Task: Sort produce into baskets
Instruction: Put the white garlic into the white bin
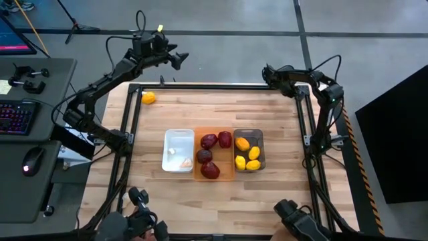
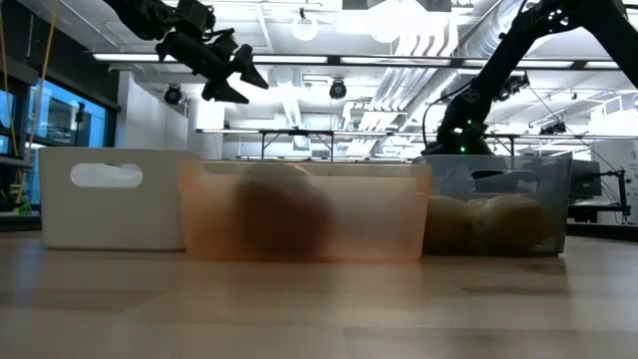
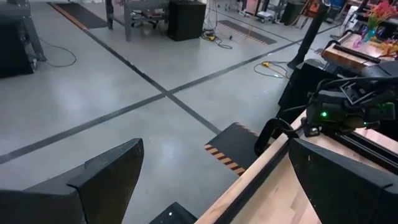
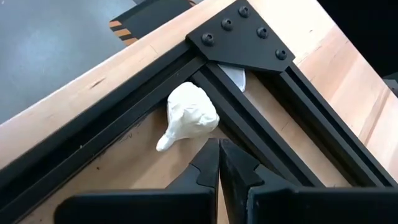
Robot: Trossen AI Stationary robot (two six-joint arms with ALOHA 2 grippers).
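Note:
A whitish garlic bulb [image 4: 188,116] lies on the table against the black frame's far right corner. My right gripper [image 4: 219,149] is shut, its tips right beside the bulb; it also shows in the high view [image 1: 267,72]. My left gripper [image 1: 178,59] is open and empty, raised high over the table's far edge [image 2: 235,76]. A yellow lemon [image 1: 148,98] lies on the table at the far left. The white basket [image 1: 171,142] holds garlic [image 1: 186,163], the orange basket [image 1: 198,173] dark red pieces [image 1: 209,141], the grey basket [image 1: 259,139] lemons [image 1: 243,143]. My right gripper's shut fingertips [image 4: 211,154] stand close to the garlic bulb's near side [image 4: 205,130], pointing toward the frame corner. I cannot tell whether they touch it. The bulb rests on the table.
A black frame [image 4: 249,124] runs round the table and meets at a bolted corner plate [image 4: 242,40] just behind the garlic. The three baskets stand side by side at the table's middle. A desk with a keyboard [image 1: 15,117] stands left of the table.

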